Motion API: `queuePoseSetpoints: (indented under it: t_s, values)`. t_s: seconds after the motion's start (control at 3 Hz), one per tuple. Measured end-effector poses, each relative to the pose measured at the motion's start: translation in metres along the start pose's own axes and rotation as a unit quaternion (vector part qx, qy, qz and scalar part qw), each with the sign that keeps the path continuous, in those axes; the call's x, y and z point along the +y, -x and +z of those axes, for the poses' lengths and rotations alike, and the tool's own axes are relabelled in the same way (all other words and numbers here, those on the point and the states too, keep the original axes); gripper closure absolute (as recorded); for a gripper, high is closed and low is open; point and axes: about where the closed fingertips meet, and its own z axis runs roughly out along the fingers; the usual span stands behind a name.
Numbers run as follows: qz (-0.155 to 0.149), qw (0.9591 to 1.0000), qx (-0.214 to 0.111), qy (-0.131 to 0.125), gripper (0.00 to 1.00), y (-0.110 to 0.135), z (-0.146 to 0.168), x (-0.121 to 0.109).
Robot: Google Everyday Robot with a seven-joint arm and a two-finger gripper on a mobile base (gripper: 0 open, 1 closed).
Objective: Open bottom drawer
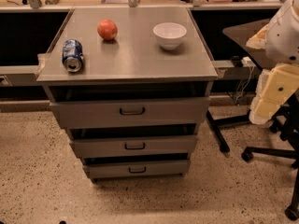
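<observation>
The grey metal cabinet [131,55] stands in the middle of the view with three drawers stacked in its front. The bottom drawer [159,168] is the lowest and narrowest, with a flat front and a small dark loop handle [137,170]. A dark gap shows above its front. The mid-sized drawer [163,146] and the widest drawer [173,112] sit above it. My gripper [268,99] hangs at the right edge of the view on the white arm [285,31]. It is higher than the cabinet top, well to the right of the cabinet, and touches nothing.
On the cabinet top lie a blue can [73,55] on its side, a red-orange fruit [107,29] and a white bowl [169,34]. Black office chair legs with castors [261,150] stand right of the cabinet. Speckled floor [42,181] lies in front.
</observation>
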Motion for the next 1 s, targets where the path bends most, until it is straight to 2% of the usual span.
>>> queuePoseSetpoints:
  t_s: [0.33,0.67,1.0]
  values:
    - [0.000,1.0000,0.000,0.000,0.00,0.000,0.000,0.000]
    - [0.002,0.9999,0.008,0.010,0.00,0.002,0.041,0.000]
    - [0.001,0.9984,-0.005,0.056,0.00,0.018,0.147,0.020]
